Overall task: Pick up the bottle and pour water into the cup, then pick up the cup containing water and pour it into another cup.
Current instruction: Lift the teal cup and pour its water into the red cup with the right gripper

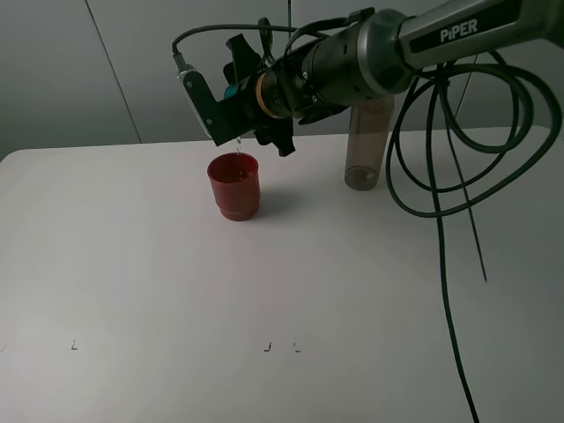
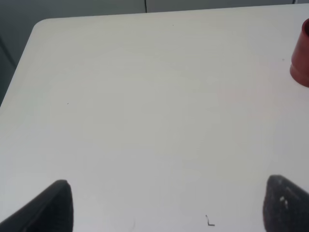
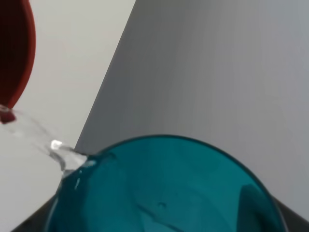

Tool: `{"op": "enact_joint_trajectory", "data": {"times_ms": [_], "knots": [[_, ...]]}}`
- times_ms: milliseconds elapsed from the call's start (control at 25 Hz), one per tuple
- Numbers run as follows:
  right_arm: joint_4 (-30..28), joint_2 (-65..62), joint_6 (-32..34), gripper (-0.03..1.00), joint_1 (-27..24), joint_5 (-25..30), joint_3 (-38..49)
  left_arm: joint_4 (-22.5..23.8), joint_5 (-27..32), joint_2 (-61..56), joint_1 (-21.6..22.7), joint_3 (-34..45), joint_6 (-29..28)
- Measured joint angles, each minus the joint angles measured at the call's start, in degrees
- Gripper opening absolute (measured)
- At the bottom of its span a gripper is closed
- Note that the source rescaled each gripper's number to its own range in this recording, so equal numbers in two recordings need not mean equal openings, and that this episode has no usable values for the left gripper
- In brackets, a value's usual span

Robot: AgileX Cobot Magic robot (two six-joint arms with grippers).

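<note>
My right gripper [image 1: 240,113] reaches across the middle and is shut on the teal translucent cup [image 1: 231,89], tipped on its side above the red cup [image 1: 234,186]. A thin stream of water [image 1: 237,152] falls from the teal cup into the red cup. In the right wrist view the teal cup [image 3: 164,193] fills the lower part, with water [image 3: 36,133] running off its rim towards the red cup [image 3: 17,53]. The smoky grey-brown bottle [image 1: 366,145] stands upright behind the right arm. My left gripper [image 2: 169,212] is open and empty over bare table, the red cup [image 2: 301,55] well away from it.
The white table [image 1: 132,264] carries small black marks [image 1: 280,346] near its front. The right arm's black cables [image 1: 458,176] loop down over the table's right side. A grey wall stands behind the table's far edge.
</note>
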Motion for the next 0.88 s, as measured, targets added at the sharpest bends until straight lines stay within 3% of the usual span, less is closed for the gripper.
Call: {"op": "enact_joint_trajectory", "data": {"times_ms": [880], "knots": [[-4.69,0.0,-0.45,0.09,1.65,2.76,0.0,0.0,0.0,0.0,0.0,0.0,0.0]]}}
